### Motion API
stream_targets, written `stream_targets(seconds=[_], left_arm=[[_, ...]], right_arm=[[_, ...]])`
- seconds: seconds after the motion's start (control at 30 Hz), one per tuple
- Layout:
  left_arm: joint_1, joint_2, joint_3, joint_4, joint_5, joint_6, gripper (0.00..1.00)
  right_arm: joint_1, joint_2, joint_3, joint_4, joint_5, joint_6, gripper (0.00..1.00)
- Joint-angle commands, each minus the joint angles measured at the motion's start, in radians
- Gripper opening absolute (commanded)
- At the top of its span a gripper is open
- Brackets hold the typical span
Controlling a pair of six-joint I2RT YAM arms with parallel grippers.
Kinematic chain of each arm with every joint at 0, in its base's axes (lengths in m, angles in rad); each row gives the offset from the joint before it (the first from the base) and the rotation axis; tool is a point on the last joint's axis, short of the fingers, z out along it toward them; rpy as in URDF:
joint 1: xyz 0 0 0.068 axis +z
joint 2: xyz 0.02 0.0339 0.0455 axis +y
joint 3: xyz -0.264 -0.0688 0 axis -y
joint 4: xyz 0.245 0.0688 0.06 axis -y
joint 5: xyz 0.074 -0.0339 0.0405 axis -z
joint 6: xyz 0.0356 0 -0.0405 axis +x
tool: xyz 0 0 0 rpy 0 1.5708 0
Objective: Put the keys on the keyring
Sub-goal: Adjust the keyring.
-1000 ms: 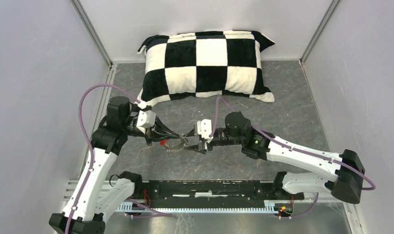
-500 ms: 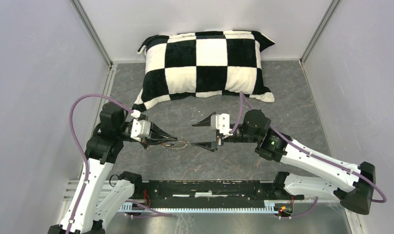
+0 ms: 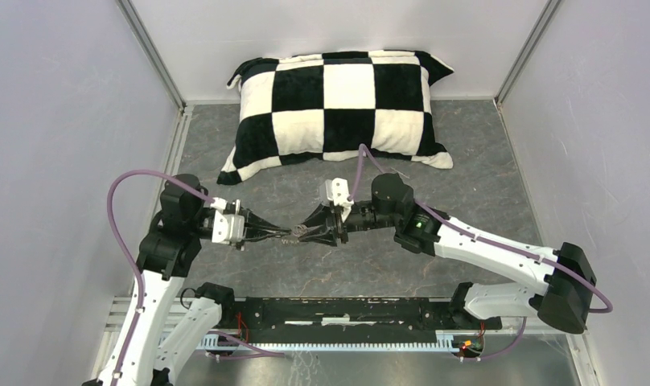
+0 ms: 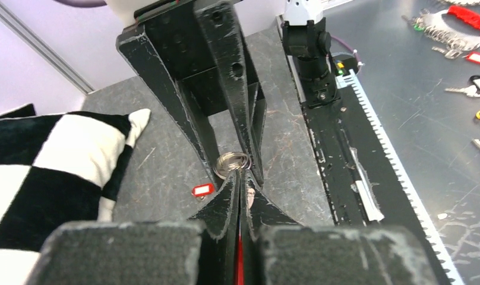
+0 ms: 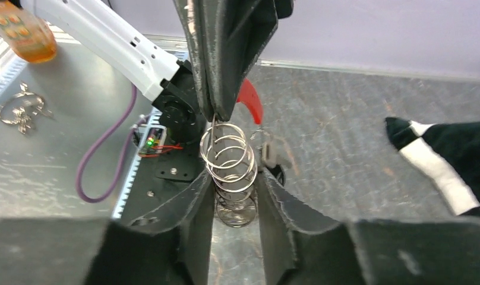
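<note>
Left tool (image 4: 238, 184) is clenched tight on one end of the keyring (image 5: 229, 159), with the ring's red section poking out beside its tips. Right tool (image 5: 234, 181) meets it tip to tip, fingers pressed against both flanks of the silvery coil, grasping it. The keyring spans the two tools, off the tabletop (image 3: 434, 161). The red-headed key (image 4: 202, 190) hangs from the keyring just below and beside the left tool's tips. Well beyond both tools lies a checkered pillow (image 3: 346, 100).

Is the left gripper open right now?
No, the left wrist view shows the left gripper with its fingers pressed together, the coiled keyring caught at their tips.
</note>
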Motion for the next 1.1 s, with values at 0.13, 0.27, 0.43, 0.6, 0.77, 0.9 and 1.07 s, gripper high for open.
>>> stream_targets(seconds=[0.13,0.27,0.43,0.6,0.77,0.9,1.07], left_arm=[[-0.004,-0.057,-0.016,0.011,0.007,0.129,0.02],[-0.004,-0.059,-0.028,0.011,0.001,0.123,0.02],[-0.004,-0.056,-0.048,0.011,-0.031,0.109,0.2],[-0.004,-0.053,-0.056,-0.005,-0.041,0.131,0.53],[-0.004,-0.115,-0.081,-0.065,-0.106,0.456,0.67],[-0.004,-0.263,-0.221,0.156,-0.212,0.671,0.69],[-0.004,-0.366,-0.345,0.471,-0.294,0.676,0.7]], right_arm=[[-0.005,-0.014,-0.028,0.204,0.07,0.102,0.01],[-0.003,-0.044,-0.063,0.256,0.058,0.097,0.0],[-0.003,-0.087,-0.061,0.195,0.078,0.033,0.0],[-0.004,-0.09,-0.052,0.178,0.078,0.034,0.0],[0.003,-0.073,-0.014,0.131,0.11,0.042,0.0],[0.015,-0.045,0.039,0.056,0.21,0.058,0.0],[0.031,0.01,0.139,-0.106,0.35,0.118,0.0]])
